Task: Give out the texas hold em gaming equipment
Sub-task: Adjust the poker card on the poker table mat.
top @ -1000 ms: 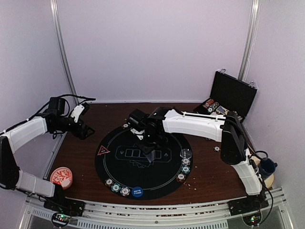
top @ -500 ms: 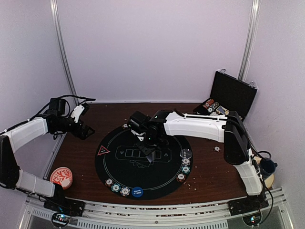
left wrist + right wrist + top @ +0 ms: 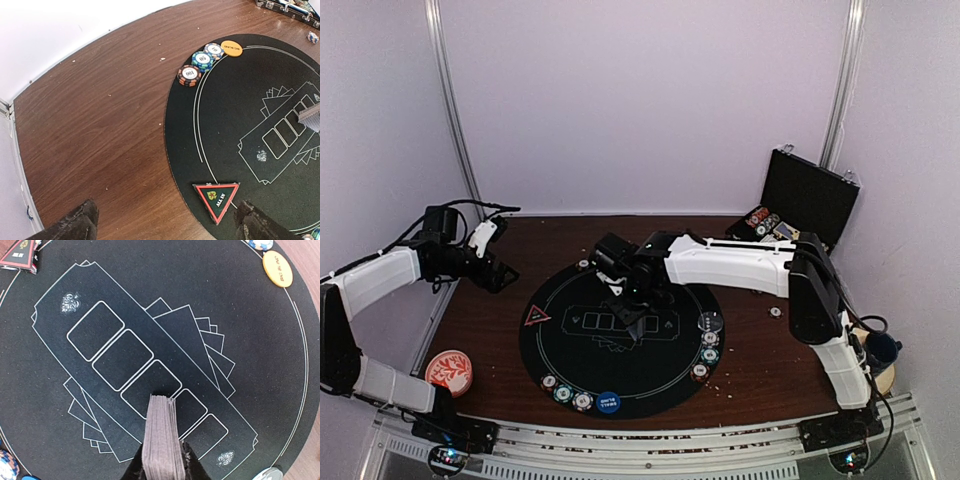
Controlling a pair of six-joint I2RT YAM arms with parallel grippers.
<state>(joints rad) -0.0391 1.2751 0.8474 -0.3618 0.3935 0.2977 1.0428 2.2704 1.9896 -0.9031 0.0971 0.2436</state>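
Note:
My right gripper [image 3: 162, 460] is shut on a deck of grey-backed playing cards [image 3: 161, 435], held on edge just above the card boxes printed in the middle of the round black mat [image 3: 620, 372]. From above, that gripper [image 3: 636, 306] is at the mat's centre. The left gripper [image 3: 167, 222] is open over the wood at the mat's left edge, with nothing between its fingers. The red triangle marker [image 3: 216, 195] lies just inside its right finger. Three striped chip stacks [image 3: 190, 75] and an orange button disc [image 3: 231, 48] line the mat's far rim.
More chip stacks [image 3: 709, 338] sit at the mat's right rim and others [image 3: 565, 392] at its near rim beside a blue button disc [image 3: 608, 402]. An open black case [image 3: 810, 200] stands back right. A red-and-white dish [image 3: 449, 370] is front left, and a dark blue cup [image 3: 880, 348] front right.
The right arm has shifted slightly to the right with the deck still in its fingers. The left arm has not moved.

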